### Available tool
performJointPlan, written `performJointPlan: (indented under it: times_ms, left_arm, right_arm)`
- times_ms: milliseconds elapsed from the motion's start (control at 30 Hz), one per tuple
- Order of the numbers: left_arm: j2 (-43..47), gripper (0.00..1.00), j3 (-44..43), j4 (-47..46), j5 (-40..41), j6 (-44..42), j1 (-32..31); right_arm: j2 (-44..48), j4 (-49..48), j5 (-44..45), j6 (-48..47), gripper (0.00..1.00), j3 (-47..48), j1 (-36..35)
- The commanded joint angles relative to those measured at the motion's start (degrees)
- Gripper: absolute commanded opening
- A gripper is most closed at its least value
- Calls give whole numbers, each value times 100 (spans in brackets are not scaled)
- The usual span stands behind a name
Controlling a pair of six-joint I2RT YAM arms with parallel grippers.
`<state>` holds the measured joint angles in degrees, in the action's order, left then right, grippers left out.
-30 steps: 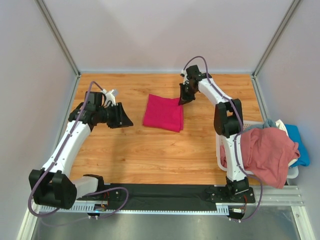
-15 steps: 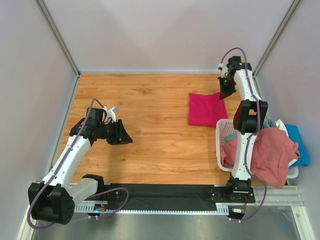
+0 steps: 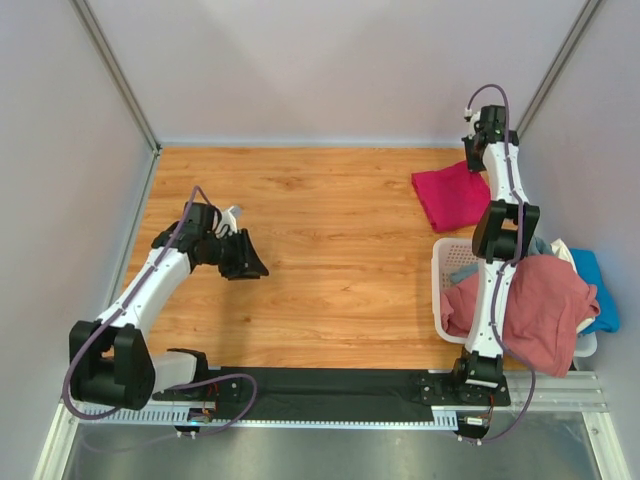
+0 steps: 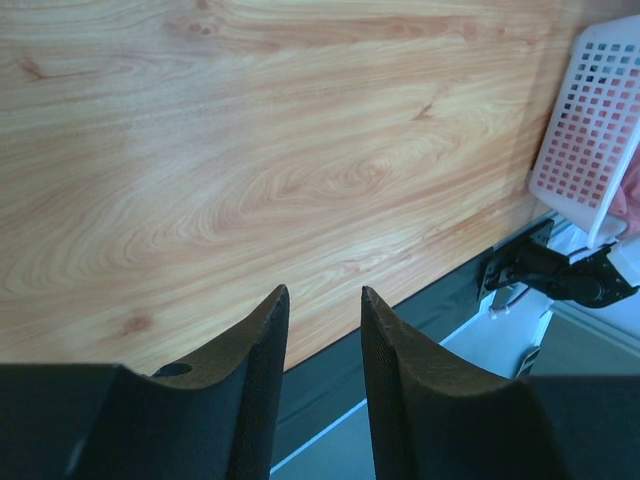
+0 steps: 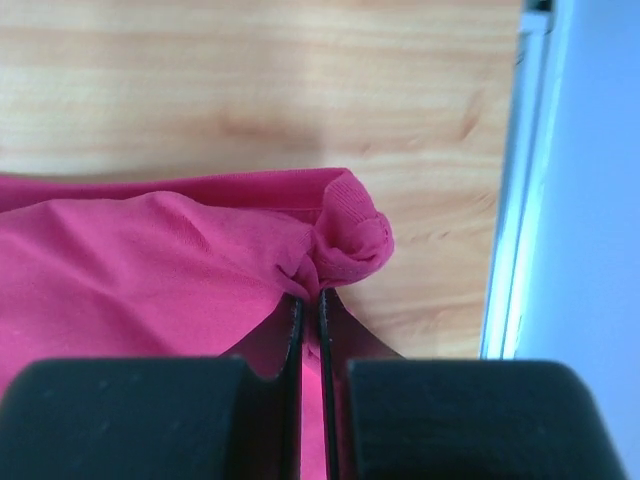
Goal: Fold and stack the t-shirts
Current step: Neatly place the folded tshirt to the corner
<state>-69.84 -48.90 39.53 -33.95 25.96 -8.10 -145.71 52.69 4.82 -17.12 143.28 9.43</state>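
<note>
right gripper [image 5: 309, 300] clamped on a bunched edge of the folded magenta t-shirt [image 3: 450, 196], which lies far right on the table [image 3: 330, 200], just beyond the basket [image 3: 440, 268]; dusty pink t-shirt [image 3: 535, 300] drapes over the basket; left gripper [image 4: 322, 310] fingers slightly apart, empty, mid-left

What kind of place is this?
Probably a robot test booth: plain walls box in a wooden table, two robot arms are bolted at its edge, and a basket holds t-shirts.
</note>
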Motion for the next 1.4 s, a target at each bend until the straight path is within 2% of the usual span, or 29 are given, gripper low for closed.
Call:
performJointPlan:
  times_ms: [0, 100, 367, 600, 833, 900, 1033, 1067, 1133, 1233, 1367]
  left_arm:
    - [-213, 42, -260, -261, 38, 164, 1]
    - [-486, 42, -391, -349, 47, 243, -51]
    - [-996, 41, -734, -454, 179, 471, -403]
    - [-1215, 41, -928, -446, 267, 569, -561]
    - [-1400, 41, -1051, -437, 328, 647, -728]
    - [-1426, 41, -1077, -446, 346, 692, -789]
    - [-1471, 41, -1226, -358, 389, 700, -877]
    - [-1471, 41, -1296, -306, 398, 700, -886]
    - [-1453, 41, -1367, -253, 407, 727, -904]
    - [-1339, 41, -1490, -218, 469, 762, -992]
    - [-1129, 41, -1341, -384, 460, 1007, -1167]
  right_arm:
    - [-89, -1092, 379, 209, 0, 402, 190]
    - [-168, -1444, 441, 622, 0, 411, 331]
    - [-590, -2016, 494, 948, 0, 648, 525]
    - [-854, -2622, 169, 571, 0, 701, 551]
    - [-1021, -3027, 265, 456, 0, 736, 560]
    - [-1038, -3167, 457, 403, 17, 736, 569]
    - [-933, -3291, 695, 315, 34, 727, 604]
    - [-837, -3221, 757, 332, 44, 727, 604]
    - [-575, -3003, 915, 368, 57, 640, 621]
    - [100, -2546, 1004, 595, 67, 133, 569]
    - [1244, -1711, 575, 1122, 78, -719, 367]
